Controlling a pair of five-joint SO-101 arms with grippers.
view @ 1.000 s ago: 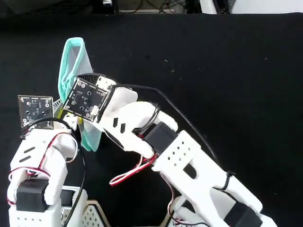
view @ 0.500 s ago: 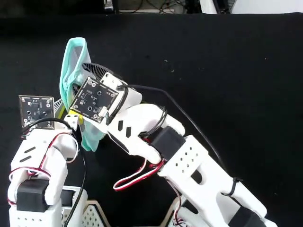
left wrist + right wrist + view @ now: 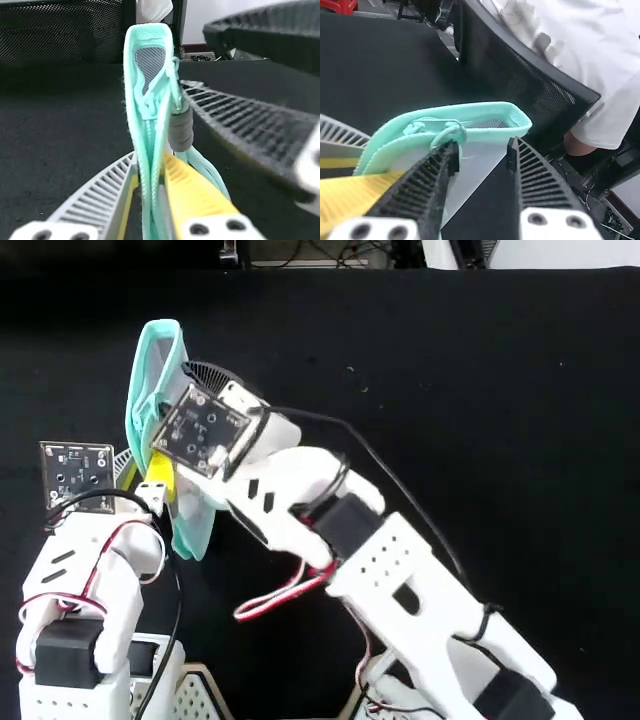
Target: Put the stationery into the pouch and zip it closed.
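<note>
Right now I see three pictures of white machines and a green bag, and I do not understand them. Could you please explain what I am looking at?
These are two small robot arms at a black table. The high view looks down from a fixed camera. The other two pictures come from a camera on each arm's wrist. The left hand, with one grey and one yellow finger, is shut on the edge of a mint-green pouch and holds it standing on edge. The right hand, with black fingers, is open at the pouch's zip edge, beside the pull loop.
</note>
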